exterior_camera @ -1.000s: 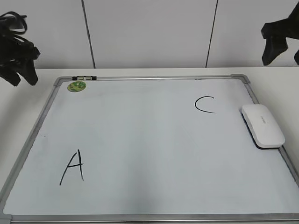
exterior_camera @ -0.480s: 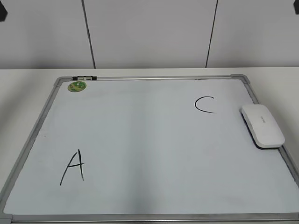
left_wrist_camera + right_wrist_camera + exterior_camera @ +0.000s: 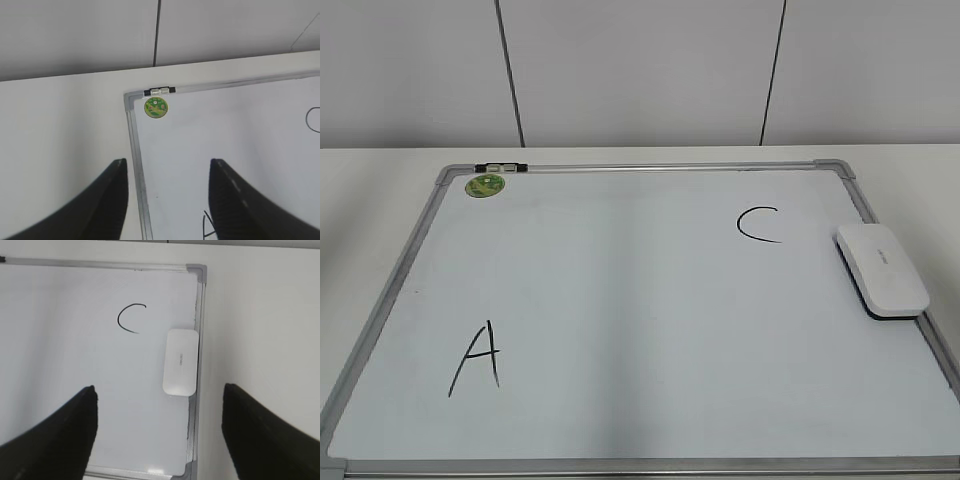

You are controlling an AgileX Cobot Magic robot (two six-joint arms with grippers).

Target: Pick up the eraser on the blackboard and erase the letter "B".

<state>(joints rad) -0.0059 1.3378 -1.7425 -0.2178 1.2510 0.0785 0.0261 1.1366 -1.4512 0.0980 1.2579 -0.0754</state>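
The blackboard [image 3: 620, 300] is a white board with a grey frame lying on the table. The white eraser [image 3: 882, 268] rests on its right edge, also seen in the right wrist view [image 3: 180, 361]. No letter "B" shows on the board; only a black "A" [image 3: 477, 358] and a black "C" [image 3: 758, 223] are there. Neither gripper shows in the exterior view. My left gripper [image 3: 167, 170] is open and empty high above the board's left frame. My right gripper [image 3: 159, 397] is open and empty high above the board's right frame, near the eraser.
A round green magnet [image 3: 484, 184] sits at the board's far left corner, also in the left wrist view [image 3: 155, 107]. A small clip [image 3: 500, 167] is on the top frame. White table [image 3: 380, 190] surrounds the board; a grey panelled wall [image 3: 640, 70] stands behind.
Both arms have risen out of the exterior view; one second ago they showed at its upper left and right corners. The eraser and board have not moved.
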